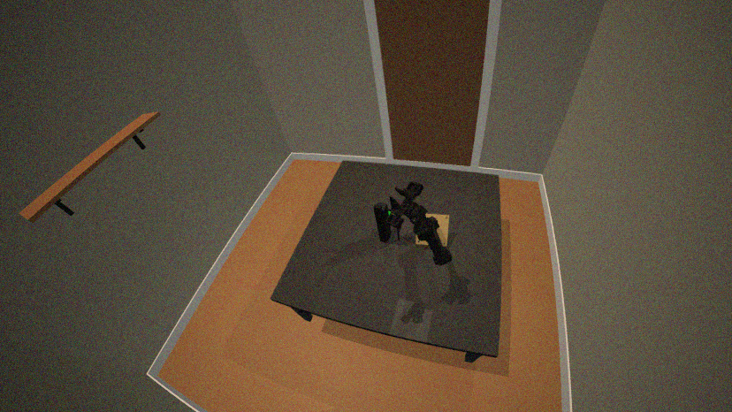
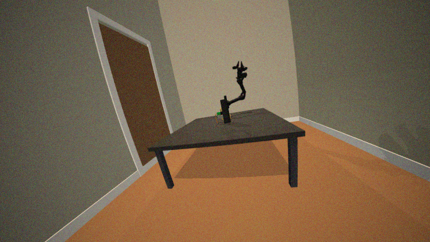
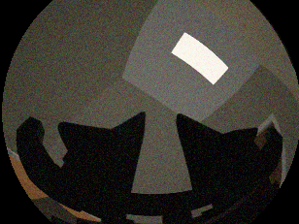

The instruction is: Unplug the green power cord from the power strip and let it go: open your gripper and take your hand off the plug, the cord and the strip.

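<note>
The black power strip (image 1: 381, 223) (image 2: 226, 111) stands upright on the dark table. The small green plug (image 1: 389, 212) (image 2: 218, 113) is at its side, above the table; these views are too small to tell how deep it sits. A thin cord (image 2: 216, 119) hangs from it towards the table top. My gripper (image 1: 392, 193) (image 2: 239, 62) (image 3: 161, 116) is partly open with nothing between the fingers. It is high above the table and strip, pointing upward, well clear of the plug and cord. The wrist view shows neither plug nor strip.
The dark table (image 1: 338, 270) (image 2: 258, 129) carries a pale yellow plate (image 1: 444, 219) under the arm, beside the strip. The bent arm passes over the plate in the top view. The wrist view shows walls, ceiling and a bright ceiling panel (image 3: 200, 57).
</note>
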Controlling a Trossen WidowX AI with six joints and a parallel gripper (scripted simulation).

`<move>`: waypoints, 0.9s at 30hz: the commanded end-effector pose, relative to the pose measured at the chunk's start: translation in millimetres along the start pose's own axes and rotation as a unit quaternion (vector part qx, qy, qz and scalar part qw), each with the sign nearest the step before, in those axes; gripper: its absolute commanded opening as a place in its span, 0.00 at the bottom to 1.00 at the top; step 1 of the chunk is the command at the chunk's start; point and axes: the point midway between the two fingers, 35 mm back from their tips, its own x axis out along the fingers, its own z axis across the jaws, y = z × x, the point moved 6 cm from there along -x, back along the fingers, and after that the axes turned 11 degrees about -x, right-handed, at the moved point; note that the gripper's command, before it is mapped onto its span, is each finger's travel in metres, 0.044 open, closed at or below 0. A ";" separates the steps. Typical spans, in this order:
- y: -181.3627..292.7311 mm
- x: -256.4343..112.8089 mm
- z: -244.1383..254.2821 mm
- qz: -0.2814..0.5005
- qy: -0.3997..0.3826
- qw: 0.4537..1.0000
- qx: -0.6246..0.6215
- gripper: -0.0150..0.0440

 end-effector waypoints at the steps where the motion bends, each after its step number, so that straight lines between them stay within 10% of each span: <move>1: 52.9 12.7 -17.5 0.091 0.020 0.995 0.037 0.53; 14: 231.3 5.1 -57.9 0.387 0.105 0.905 0.144 0.53; 27: 389.4 -85.1 -71.7 0.662 0.202 0.686 0.224 0.53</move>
